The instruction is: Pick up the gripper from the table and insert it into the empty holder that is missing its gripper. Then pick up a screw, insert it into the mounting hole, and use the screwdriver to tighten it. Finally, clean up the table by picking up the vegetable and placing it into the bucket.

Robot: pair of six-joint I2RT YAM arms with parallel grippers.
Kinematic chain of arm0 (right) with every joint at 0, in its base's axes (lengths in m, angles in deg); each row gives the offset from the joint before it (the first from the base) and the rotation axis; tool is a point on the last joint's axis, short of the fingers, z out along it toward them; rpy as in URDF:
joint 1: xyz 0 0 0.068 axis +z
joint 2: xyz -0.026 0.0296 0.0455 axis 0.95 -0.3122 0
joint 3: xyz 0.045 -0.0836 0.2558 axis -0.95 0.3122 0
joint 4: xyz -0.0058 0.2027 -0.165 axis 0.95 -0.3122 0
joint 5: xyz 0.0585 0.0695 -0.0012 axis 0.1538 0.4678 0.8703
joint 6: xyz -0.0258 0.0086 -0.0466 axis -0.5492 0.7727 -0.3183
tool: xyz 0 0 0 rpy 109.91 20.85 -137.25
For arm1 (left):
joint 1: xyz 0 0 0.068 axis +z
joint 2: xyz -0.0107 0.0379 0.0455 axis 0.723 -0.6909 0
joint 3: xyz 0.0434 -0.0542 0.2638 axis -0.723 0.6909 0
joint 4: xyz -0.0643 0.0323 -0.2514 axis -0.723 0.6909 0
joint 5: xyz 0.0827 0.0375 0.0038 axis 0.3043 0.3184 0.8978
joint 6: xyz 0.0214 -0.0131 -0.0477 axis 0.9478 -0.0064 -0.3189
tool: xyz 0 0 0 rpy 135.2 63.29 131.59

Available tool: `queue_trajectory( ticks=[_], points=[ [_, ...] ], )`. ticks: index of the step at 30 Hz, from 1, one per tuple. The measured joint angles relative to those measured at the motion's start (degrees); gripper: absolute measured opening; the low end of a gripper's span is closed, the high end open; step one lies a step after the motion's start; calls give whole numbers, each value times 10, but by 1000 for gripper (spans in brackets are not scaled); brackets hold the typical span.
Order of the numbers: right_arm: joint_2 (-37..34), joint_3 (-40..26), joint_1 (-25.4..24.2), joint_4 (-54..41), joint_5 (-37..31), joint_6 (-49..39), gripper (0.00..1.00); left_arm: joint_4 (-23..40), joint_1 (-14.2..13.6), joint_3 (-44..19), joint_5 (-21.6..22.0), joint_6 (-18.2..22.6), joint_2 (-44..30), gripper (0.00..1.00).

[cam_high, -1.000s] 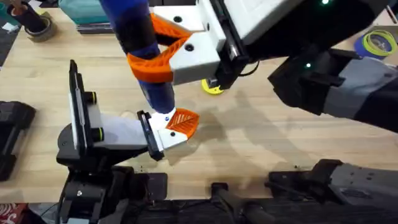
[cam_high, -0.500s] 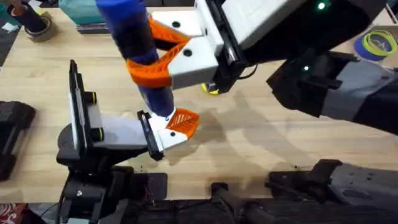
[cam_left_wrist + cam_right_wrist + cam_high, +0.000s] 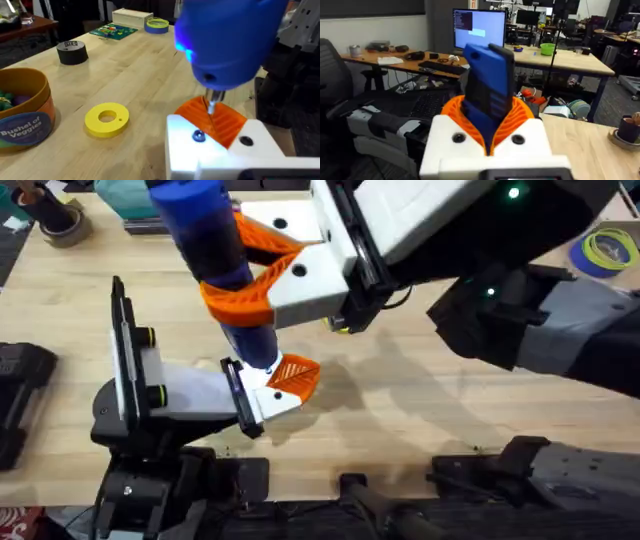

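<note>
My right gripper (image 3: 250,280) reaches across from the right and is shut on the blue screwdriver (image 3: 215,250), held nearly upright. In the right wrist view the screwdriver (image 3: 487,90) sits between the orange ribbed pads (image 3: 520,117). Its thin bit (image 3: 211,105) points down at the orange gripper (image 3: 222,122), which is seated in the white holder (image 3: 215,152) on my left gripper (image 3: 275,385). A small screw head (image 3: 198,136) shows in the holder's face beside an open hole (image 3: 245,141). The bucket (image 3: 25,117) stands at the left edge of the left wrist view with coloured toys inside. The vegetable is out of view.
A flat yellow tape ring (image 3: 106,119) lies on the wood between the bucket and the holder. A black tape roll (image 3: 71,51) and a blue tape roll (image 3: 605,250) sit farther off. The right arm's dark body (image 3: 520,300) hangs over the table's right half.
The right arm and the screwdriver's top have drifted slightly left, while the bit stays at the holder. The left arm has not moved.
</note>
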Motion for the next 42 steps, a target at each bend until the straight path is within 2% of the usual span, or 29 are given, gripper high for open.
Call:
queue_trajectory(
  ticks=[42],
  points=[
    [-15, 11, 5, 0, -2, -28, 21, 0, 0, 0, 0, 0, 0, 4]
  ],
)
